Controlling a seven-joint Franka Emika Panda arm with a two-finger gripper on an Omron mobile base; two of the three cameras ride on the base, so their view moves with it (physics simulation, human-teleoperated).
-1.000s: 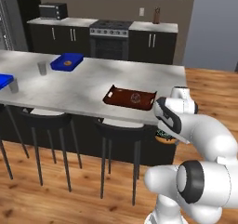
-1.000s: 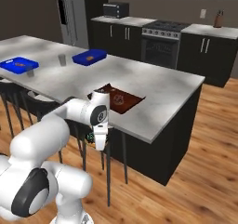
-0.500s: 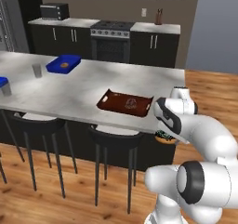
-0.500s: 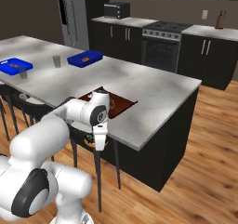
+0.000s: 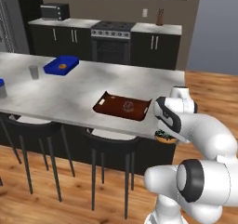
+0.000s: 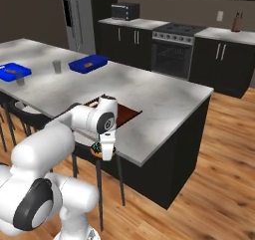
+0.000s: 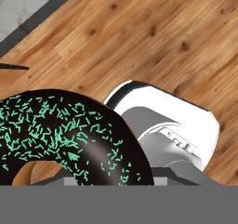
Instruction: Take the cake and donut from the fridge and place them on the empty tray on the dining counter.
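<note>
You have the donut (image 7: 69,139) clamped in the gripper (image 5: 166,135), its chocolate icing and green sprinkles close against the hand camera, with wooden floor (image 7: 153,37) beneath. From the left base camera the donut hangs at the near edge of the dining counter (image 5: 60,95), just below the slab's rim and beside the front right corner of the tray (image 5: 122,106). The tray lies flat on the counter with a pale round emblem at its middle, too small to make out. Further along the counter you can see a blue tray (image 5: 61,65) and a grey cup (image 5: 33,72). The fridge (image 6: 77,17) stands at the far wall. No writing or brand is legible anywhere.
</note>
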